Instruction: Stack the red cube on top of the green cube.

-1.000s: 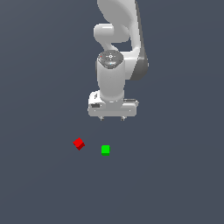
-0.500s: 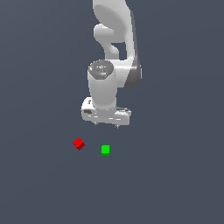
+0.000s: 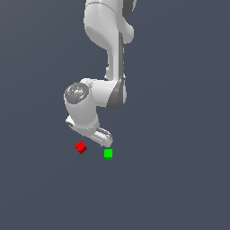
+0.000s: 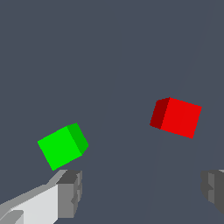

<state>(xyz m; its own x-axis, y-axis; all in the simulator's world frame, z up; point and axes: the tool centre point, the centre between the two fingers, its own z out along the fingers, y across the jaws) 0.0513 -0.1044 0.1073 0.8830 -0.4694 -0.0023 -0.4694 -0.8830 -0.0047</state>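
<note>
Risk entry: my tool [image 4: 142, 188], fingers spread and grasping nothing, hangs low over the bench [image 3: 179, 179] with the red cube [image 3: 81, 147] near the green cube [image 3: 108, 154], so I judge a misaligned descent could knock either cube.

I find no readable text, label, brand, number or sign in either view from my station. The small bright red cube [image 3: 81, 147] and the small bright green cube [image 3: 108, 154] have plain, unmarked faces, and the smooth white robot arm [image 3: 106, 49] and the flat dark grey-blue floor [image 3: 179, 179] carry no lettering I can make out.
</note>
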